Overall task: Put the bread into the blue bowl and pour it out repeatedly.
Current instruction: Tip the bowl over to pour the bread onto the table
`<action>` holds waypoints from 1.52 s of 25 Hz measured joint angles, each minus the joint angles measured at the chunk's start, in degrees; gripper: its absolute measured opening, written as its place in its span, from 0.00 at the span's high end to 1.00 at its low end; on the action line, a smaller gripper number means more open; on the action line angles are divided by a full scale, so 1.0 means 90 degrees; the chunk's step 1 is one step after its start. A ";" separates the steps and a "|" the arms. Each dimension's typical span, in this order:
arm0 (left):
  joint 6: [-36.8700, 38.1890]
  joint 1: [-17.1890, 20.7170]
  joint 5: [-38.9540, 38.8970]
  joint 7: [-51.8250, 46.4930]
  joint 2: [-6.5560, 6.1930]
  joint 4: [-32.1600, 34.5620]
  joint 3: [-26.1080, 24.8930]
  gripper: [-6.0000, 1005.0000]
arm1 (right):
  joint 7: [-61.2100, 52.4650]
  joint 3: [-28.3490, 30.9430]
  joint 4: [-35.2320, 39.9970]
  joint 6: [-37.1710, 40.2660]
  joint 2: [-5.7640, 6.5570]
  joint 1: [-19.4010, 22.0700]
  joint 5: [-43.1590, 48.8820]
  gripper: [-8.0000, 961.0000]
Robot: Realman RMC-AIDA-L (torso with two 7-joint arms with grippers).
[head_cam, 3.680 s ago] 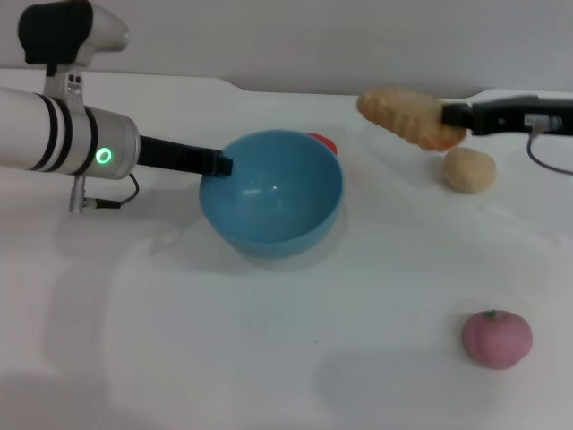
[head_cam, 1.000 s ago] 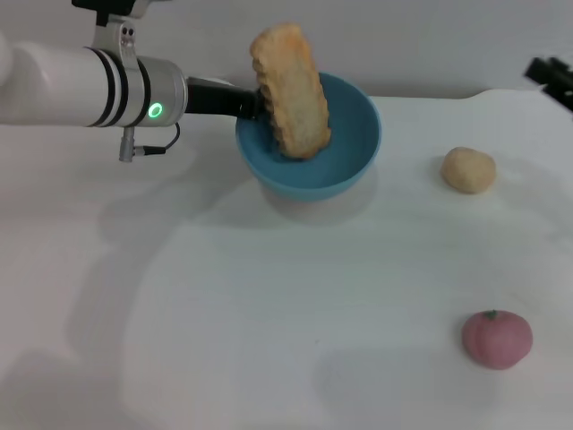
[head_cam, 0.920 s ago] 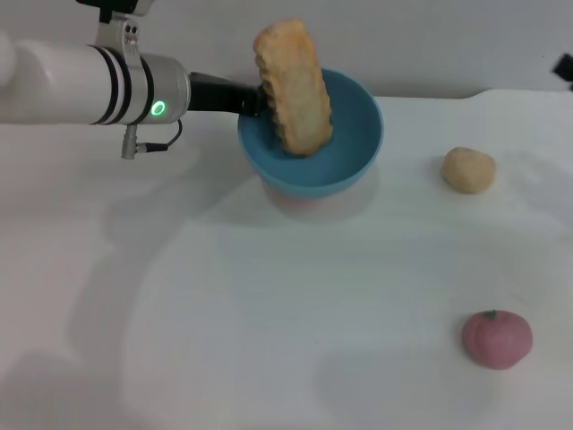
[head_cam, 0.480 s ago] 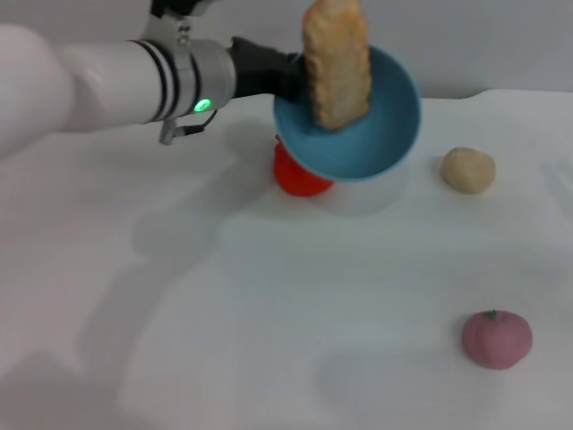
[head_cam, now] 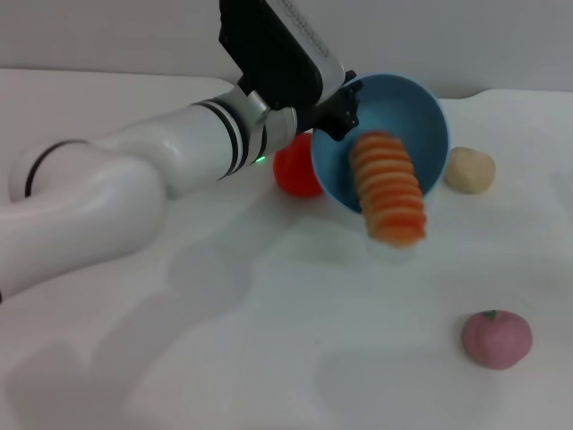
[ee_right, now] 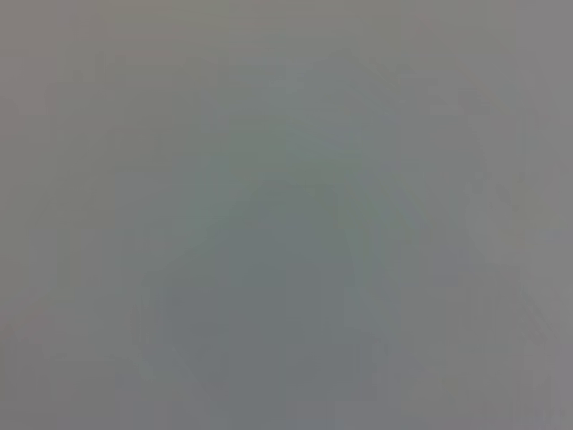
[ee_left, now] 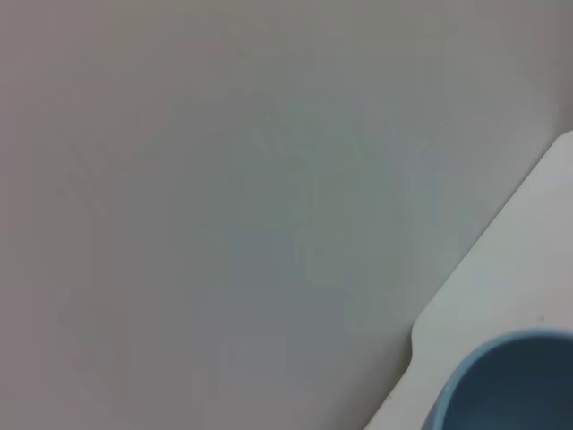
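Left gripper [head_cam: 345, 106], on the white arm reaching across from the robot's left, pinches the near-side rim of the round, deep, light-blue plastic bowl [head_cam: 421, 112] and holds it raised and tipped steeply, its mouth facing up toward the head camera. From that grip the long oval loaf of bread [head_cam: 388, 188] lies outward and downward: orange ridged underside showing, long axis running from inside the bowl across its lower rim, lower end well above the table. Judged mid-pour; the loaf looks set to land just beyond the bowl's lip. Near it sit a red round object [head_cam: 295, 170], a beige lump [head_cam: 470, 170] and a pink ball [head_cam: 497, 339]. Right gripper is not in view.
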State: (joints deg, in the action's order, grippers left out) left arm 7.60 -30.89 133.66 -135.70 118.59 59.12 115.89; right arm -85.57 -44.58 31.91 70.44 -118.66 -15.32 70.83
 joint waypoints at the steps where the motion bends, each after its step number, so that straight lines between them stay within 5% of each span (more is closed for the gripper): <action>1: -0.0214 -0.0013 0.0031 0.0000 0.0002 -0.0094 0.0065 0.96 | -0.0001 0.0001 -0.0005 0.0001 0.0000 0.0007 0.0000 0.53; 10: -0.2386 -0.0484 0.0041 0.0021 0.0041 -0.1486 0.1309 0.96 | -0.0031 0.0002 -0.0078 0.0021 -0.0006 0.0030 0.0000 0.52; 19: -0.5806 -0.0103 0.0010 0.1077 0.0046 -0.1856 0.2690 0.96 | -0.0031 0.0068 -0.0228 0.0019 -0.0010 -0.0038 -0.0001 0.52; 26: -0.5971 -0.0211 -0.0004 0.2856 0.0056 -0.2071 0.3535 0.96 | -0.0013 0.0127 -0.0255 0.0018 -0.0013 -0.0062 0.0000 0.51; 38: -0.5998 -0.0399 0.0016 0.4776 0.0056 -0.2239 0.3647 0.96 | -0.0006 0.0124 -0.0293 0.0040 -0.0009 0.0008 0.0000 0.50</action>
State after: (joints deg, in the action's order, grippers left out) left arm -46.38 -34.49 133.80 -92.72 119.09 38.97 148.71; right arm -85.62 -43.46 29.28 70.79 -118.75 -15.25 70.83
